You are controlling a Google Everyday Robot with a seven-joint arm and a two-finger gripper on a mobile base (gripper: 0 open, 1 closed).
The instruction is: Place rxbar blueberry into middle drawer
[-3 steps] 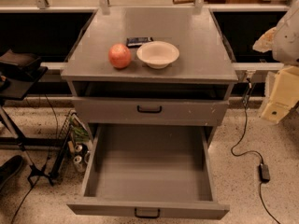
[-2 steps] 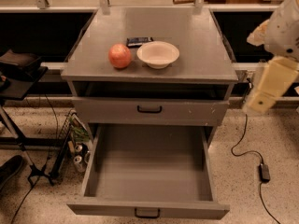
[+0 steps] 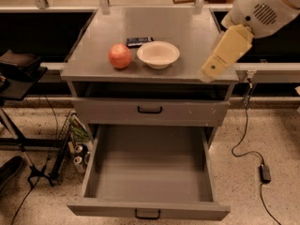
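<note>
The rxbar blueberry point(image 3: 139, 41), a small dark flat bar, lies on the grey cabinet top point(image 3: 187, 36), just behind a red-orange fruit and a white bowl. The middle drawer point(image 3: 148, 209) is pulled fully open below, and its deep grey tray holds nothing. My arm's white joint and beige link point(image 3: 228, 50) hang over the cabinet top's right edge, right of the bowl. The gripper itself shows in the camera view.
The red-orange fruit point(image 3: 120, 56) and the white bowl point(image 3: 158, 54) stand in front of the bar. The upper drawer front point(image 3: 150, 110) with a black handle is shut. A black stand point(image 3: 18, 74) and clutter are on the left. A cable with a power brick point(image 3: 265, 172) lies on the floor at the right.
My arm has swung in from the right edge, moving left and up over the cabinet's right side. The bar, fruit, bowl and drawer have not moved.
</note>
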